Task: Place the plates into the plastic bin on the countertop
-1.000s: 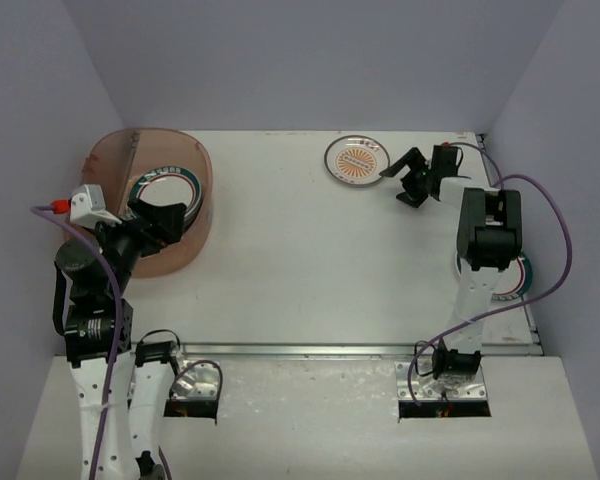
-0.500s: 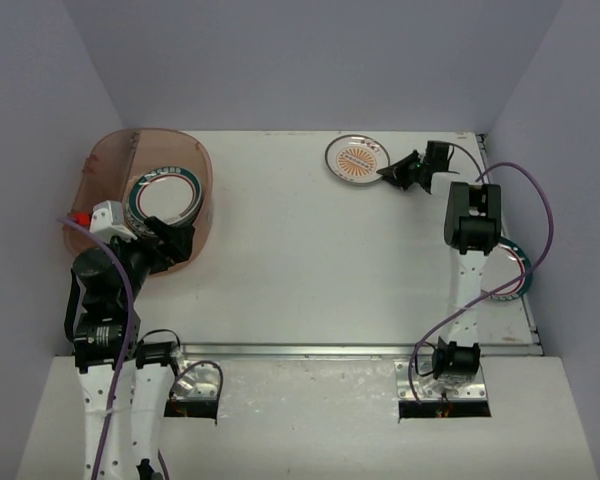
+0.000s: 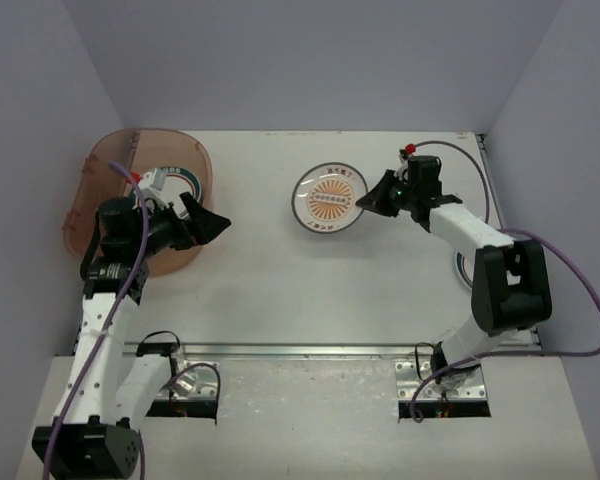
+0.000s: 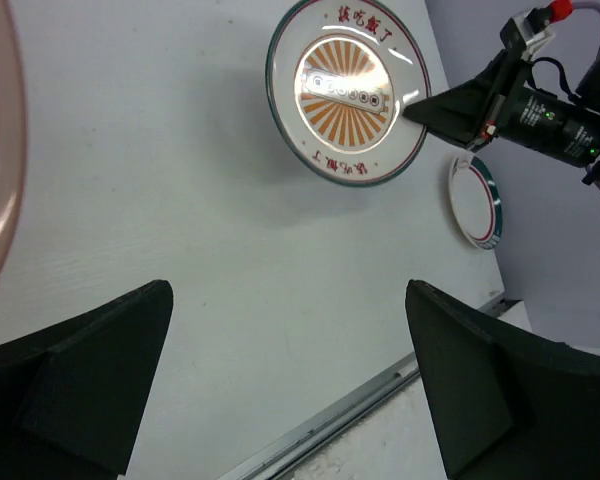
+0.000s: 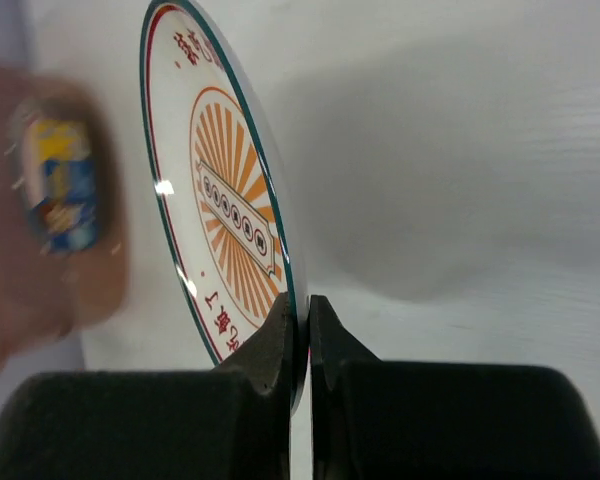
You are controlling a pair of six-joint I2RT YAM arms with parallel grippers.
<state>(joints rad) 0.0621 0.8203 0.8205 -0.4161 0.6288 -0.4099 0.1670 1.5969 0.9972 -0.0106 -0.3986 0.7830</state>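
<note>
1. right gripper — jaws pinched narrow on the rim of the orange sunburst plate. The fingertips clamp the plate's right-hand edge, one pad on each face.

2. orange sunburst plate — round, with a teal edge, red lettering round the border and orange rays at the centre. It extends leftward from the right gripper's fingertips. In the right wrist view it stands almost edge-on, with its shadow on the countertop beyond it, so it appears lifted clear.

3. left gripper — jaws spread wide, nothing between them. It hovers over bare countertop, with the sunburst plate well apart, ahead of its fingers.

4. plastic bin — translucent reddish-brown, with rounded corners. It sits just behind and to the left of the left gripper, with its right wall close beside the fingers. It is well apart from the right gripper, at the far left.

5. teal-rimmed plate — lies flat inside the bin, partly hidden by the left wrist.

6. teal-and-red-rimmed plate — white centre, flat on the countertop. It lies near the right arm, to the right of the right gripper, and is largely covered by the arm in the top view.

7. metal rail — runs along the countertop's near edge, on the near side of both grippers.
</note>
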